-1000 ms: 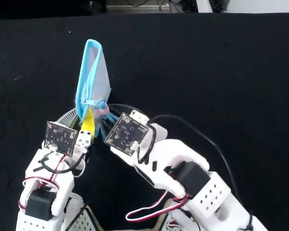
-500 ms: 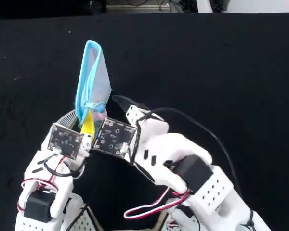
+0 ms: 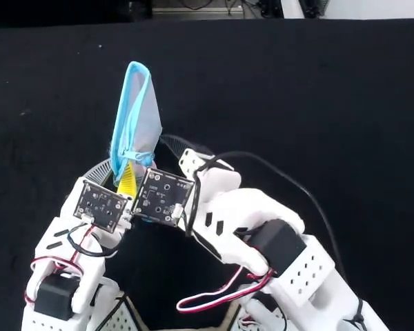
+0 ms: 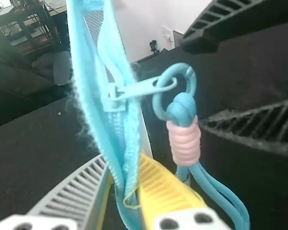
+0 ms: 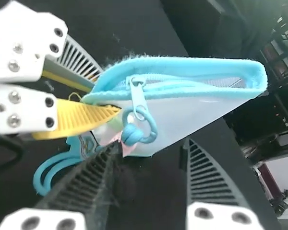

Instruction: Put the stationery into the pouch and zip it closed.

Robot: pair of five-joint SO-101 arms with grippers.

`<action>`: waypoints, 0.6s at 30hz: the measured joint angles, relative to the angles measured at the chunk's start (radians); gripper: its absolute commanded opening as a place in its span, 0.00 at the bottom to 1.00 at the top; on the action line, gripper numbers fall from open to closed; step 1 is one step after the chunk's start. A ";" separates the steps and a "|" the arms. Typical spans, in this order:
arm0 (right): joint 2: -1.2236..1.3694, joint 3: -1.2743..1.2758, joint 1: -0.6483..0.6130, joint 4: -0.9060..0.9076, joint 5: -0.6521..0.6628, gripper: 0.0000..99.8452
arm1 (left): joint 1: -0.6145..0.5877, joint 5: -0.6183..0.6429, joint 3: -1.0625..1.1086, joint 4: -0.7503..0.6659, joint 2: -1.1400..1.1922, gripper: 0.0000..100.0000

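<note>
Holding the pouch [image 3: 139,114] up on edge above the table [image 3: 297,89], your left gripper [image 3: 125,178] had its 2 jaws clamped on the pouch's lower corner, the yellow one pressed flat against the fabric. I judged that grip was there to anchor the pouch, so the zip had something to pull against. The zip slider [image 5: 137,90] sat on the pouch's zip edge, close to that clamped corner. Its ring [image 4: 175,86] and the blue cord [image 4: 209,191], with a pink bead [image 4: 183,139], dangled just beside the pouch. Your right gripper [image 5: 153,146] hung at the pouch's side, jaws apart and gripping nothing, with the ring between them and nearer 1 jaw. It was probably placed there to take the pull. I couldn't tell whether the stationery was inside the pouch. I could read no brand, label or writing on the pouch.
</note>
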 measured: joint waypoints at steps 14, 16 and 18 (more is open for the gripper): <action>0.005 0.000 -0.086 -0.006 0.002 0.18 | 0.000 0.000 -0.002 0.021 0.000 0.03; 0.005 0.000 -0.086 -0.006 0.002 0.18 | 0.000 0.000 -0.002 0.021 0.000 0.03; 0.005 0.000 -0.086 -0.006 0.002 0.18 | 0.000 0.000 -0.002 0.021 0.000 0.03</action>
